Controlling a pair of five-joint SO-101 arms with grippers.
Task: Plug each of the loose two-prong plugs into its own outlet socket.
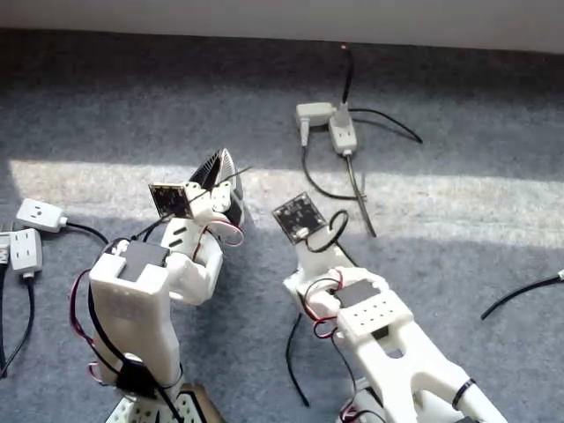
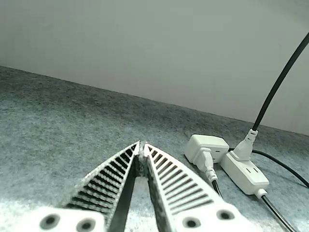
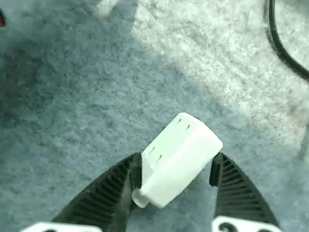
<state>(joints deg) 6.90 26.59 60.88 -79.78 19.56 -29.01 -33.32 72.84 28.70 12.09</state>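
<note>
Grey carpeted counter (image 1: pixel 458 106) seen from above, with a pale wall (image 1: pixel 282 16) along its far edge and a band of sunlight crossing the middle. Two white arms side by side at the near edge, both pointing toward the wall.

Left claw (image 2: pixel 141 151) clenched on nothing, tips meeting, held just above the carpet. Open carpet ahead of it up to the wall. Off to one side of it, near the wall, a white cube outlet (image 2: pixel 206 147) with a white plug (image 2: pixel 207 163) seated in its face. Just beside the cube, a longer white outlet (image 2: pixel 244 170) with a black cord (image 2: pixel 280 87) rising from its far end.

Right claw (image 3: pixel 176 162) grasping a white socket block (image 3: pixel 179 152), one finger on each side, slot pairs facing up, the block tilted above the carpet. Bare carpet all around it, half shaded, half sunlit, with a black cable (image 3: pixel 277 41) curving well apart toward one corner.

At the counter's left edge, two more white outlets: an upper outlet (image 1: pixel 40 214) trailing a dark cord toward the left arm, and a lower outlet (image 1: pixel 25 249) just beside it. At the right edge, a thin black lead (image 1: pixel 520 295) lying in open carpet, well clear of both arms.
</note>
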